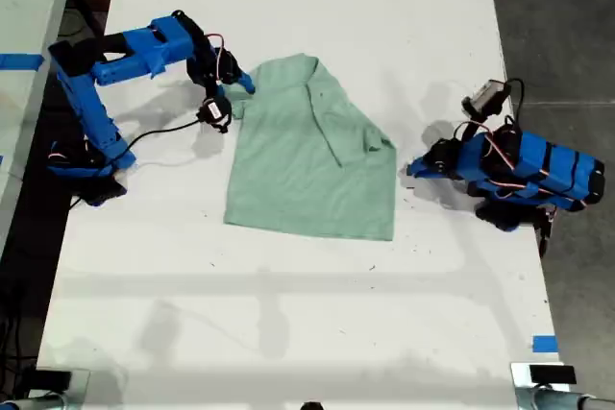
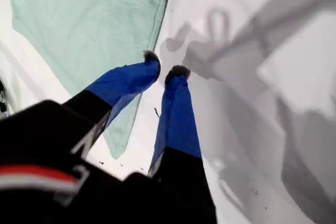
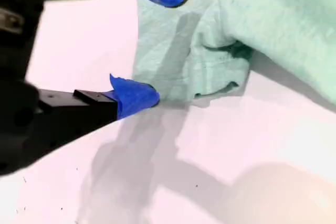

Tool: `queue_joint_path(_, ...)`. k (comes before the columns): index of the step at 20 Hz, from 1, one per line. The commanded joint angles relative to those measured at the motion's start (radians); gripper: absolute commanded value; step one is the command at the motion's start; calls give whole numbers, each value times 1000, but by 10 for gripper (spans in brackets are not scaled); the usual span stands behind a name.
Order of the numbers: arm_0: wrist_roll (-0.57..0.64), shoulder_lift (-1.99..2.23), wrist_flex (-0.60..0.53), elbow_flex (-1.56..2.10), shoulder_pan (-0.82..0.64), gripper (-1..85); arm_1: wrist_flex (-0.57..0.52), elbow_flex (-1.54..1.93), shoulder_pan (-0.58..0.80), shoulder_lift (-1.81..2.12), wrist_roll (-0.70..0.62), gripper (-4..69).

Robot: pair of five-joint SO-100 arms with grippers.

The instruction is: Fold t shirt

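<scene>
- Two blue arms stand on the white bench (image 1: 288, 314), one at 9 o'clock and one at 3 o'clock in the exterior view, with the t shirt (image 1: 307, 160) between them, a little toward 12 o'clock of the bench's middle.
- Wide bare bench lies from the t shirt's hem toward 6 o'clock, and more toward 12 o'clock; the bench's long edges run just behind both arm bases.
- The t shirt lies flat, one side folded over itself, the fold's edge running diagonally across the chest.
- My second hand (image 1: 235, 93) sits at the garment's 10 o'clock corner, spread wide, with a bunched bit of cloth (image 3: 210, 61) between its tips and one tip touching the fabric.
- My first hand (image 1: 413, 169) is at the t shirt's 3 o'clock edge, just beside the cloth (image 2: 79, 30), tips slightly parted and holding nothing.
- A black cable (image 1: 163, 129) trails on the bench near the 9 o'clock arm; a blue tape mark (image 1: 545, 343) sits near the bench's 4 o'clock edge.
</scene>
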Motion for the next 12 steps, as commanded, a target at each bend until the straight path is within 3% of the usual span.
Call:
queue_joint_path(1, -28, 34, 14, -43, -51, 247, -29, 43, -17, 6, -18, 59)
queue_joint_path(9, -21, -146, 5, -98, -89, 217, -29, 43, -20, 6, -18, 59)
queue_joint_path(10, -28, -183, 25, -127, -81, 139, -29, 43, -20, 6, -20, 59)
queue_joint_path(11, -67, -202, 58, -143, -86, -1, -29, 43, -20, 6, -20, 59)
queue_joint_path(12, -86, -190, 64, -138, -91, -2, -29, 43, -20, 6, -20, 59)
